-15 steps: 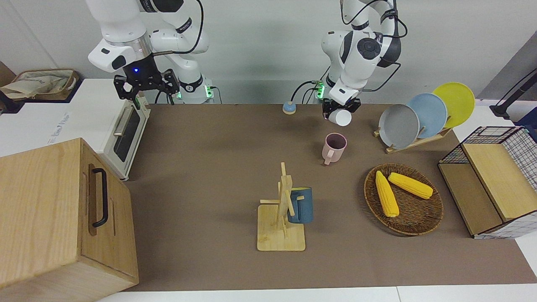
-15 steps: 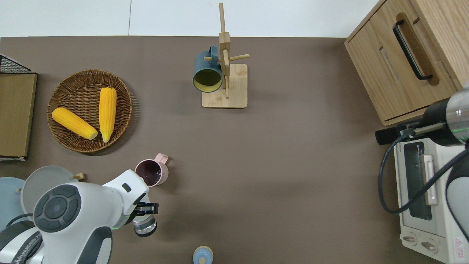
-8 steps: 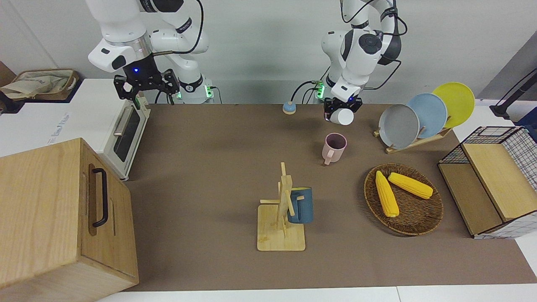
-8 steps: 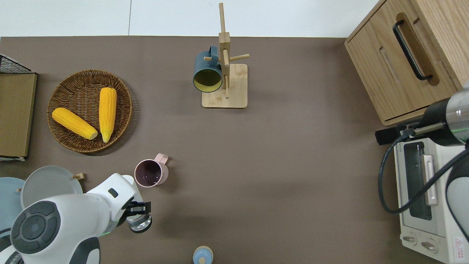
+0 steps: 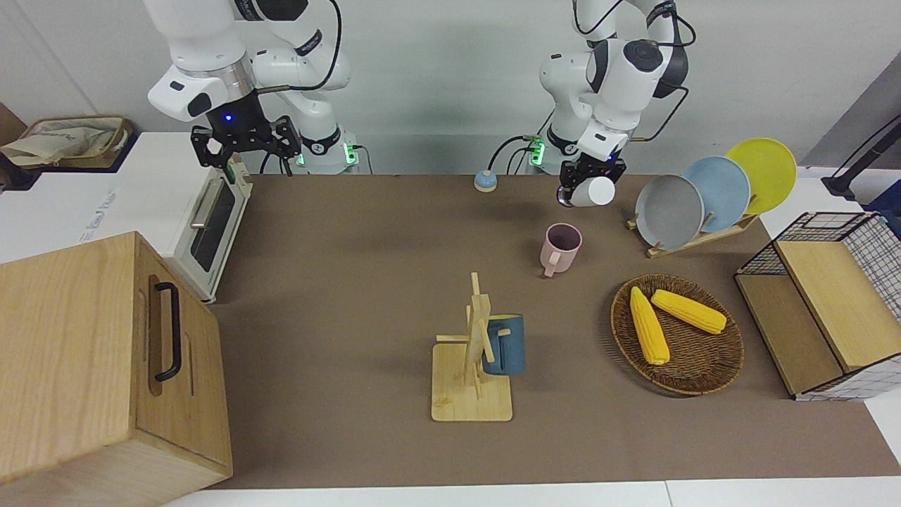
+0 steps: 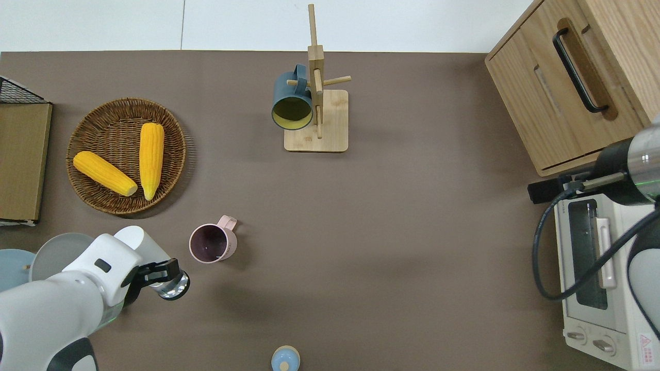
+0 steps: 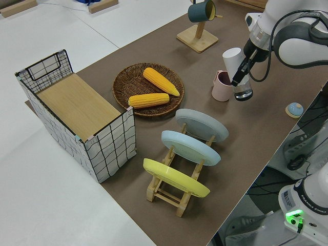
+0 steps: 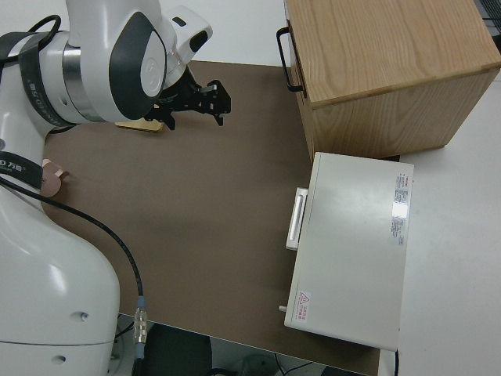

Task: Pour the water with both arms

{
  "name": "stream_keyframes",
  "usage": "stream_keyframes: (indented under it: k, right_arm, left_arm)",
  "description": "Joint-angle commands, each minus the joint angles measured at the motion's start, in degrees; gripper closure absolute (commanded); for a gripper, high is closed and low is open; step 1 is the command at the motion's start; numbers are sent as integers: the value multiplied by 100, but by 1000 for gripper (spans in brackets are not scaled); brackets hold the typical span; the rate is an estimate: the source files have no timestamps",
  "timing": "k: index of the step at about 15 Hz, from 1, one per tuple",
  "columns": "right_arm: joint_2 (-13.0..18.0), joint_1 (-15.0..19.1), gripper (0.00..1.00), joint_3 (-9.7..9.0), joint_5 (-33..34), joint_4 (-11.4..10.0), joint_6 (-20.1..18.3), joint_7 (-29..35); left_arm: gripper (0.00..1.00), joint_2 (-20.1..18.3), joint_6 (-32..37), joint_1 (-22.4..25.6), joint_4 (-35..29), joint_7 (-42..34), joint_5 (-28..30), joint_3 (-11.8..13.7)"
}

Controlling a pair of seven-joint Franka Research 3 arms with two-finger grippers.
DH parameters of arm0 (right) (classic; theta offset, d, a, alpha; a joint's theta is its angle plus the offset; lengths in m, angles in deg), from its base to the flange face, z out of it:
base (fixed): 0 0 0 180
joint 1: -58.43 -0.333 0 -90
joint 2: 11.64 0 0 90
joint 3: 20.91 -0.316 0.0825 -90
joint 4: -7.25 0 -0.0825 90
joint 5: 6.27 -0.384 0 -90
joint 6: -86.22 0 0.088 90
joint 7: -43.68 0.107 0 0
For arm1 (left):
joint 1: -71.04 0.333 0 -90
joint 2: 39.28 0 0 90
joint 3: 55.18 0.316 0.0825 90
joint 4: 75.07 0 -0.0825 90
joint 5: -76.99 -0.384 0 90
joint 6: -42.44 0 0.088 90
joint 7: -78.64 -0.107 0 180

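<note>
Brown matting covers the table (image 5: 366, 232), bordered by white surface at its edges. Wooden cabinet (image 5: 105, 359) with a black handle stands at the right arm's end, farther from the robots than the white toaster oven (image 5: 204, 225) beside it. At the left arm's end sit a wire-sided crate (image 5: 830, 296) with a wooden lid, a rack of three plates (image 5: 711, 193) (grey, blue, yellow), and a wicker basket (image 5: 704, 370) holding two corn cobs (image 5: 679, 320). Near the table's middle, a wooden mug stand (image 5: 471, 366) carries a dark blue mug (image 5: 508, 345). The left arm (image 5: 619, 70) reaches over the mat; the left gripper (image 6: 164, 275) is closed around a clear bottle with a white cap (image 7: 237, 72), held tilted in the air over bare mat between the plate rack and the pink mug (image 6: 211, 243). That mug stands upright on the mat. A small blue knob-like object (image 6: 285, 359) lies close to the robots' edge. The right arm (image 5: 204, 56) is parked, the right gripper (image 5: 244, 144) showing its fingers spread and holding nothing.
</note>
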Motion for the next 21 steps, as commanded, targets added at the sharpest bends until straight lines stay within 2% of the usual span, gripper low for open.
stream_keyframes:
  k: [1,4,12,18,20,21]
  right_arm:
    - [8,23,11,-11,-76,10,-71,-47]
    - [8,23,11,-11,-76,10,-71,-47]
    - [8,23,11,-2,-76,10,-71,-47]
    - [8,23,11,-3,-76,10,-62,-47]
    - [8,23,11,-2,-76,10,-62,-47]
    - [8,23,11,-2,-76,10,-62,-47]
  left_arm:
    - [1000,-324,-509,161,41,330,-60,-14]
    - [1000,-316,-993,337,226,490,-139,-67]
    - [1000,-96,-1012,829,1280,375,-701,-14]
    - [1000,439,-1003,1374,2185,-264,-693,21]
    - [1000,641,-994,1480,2440,-677,-631,179]
    - [1000,764,-959,1454,2598,-845,-614,345]
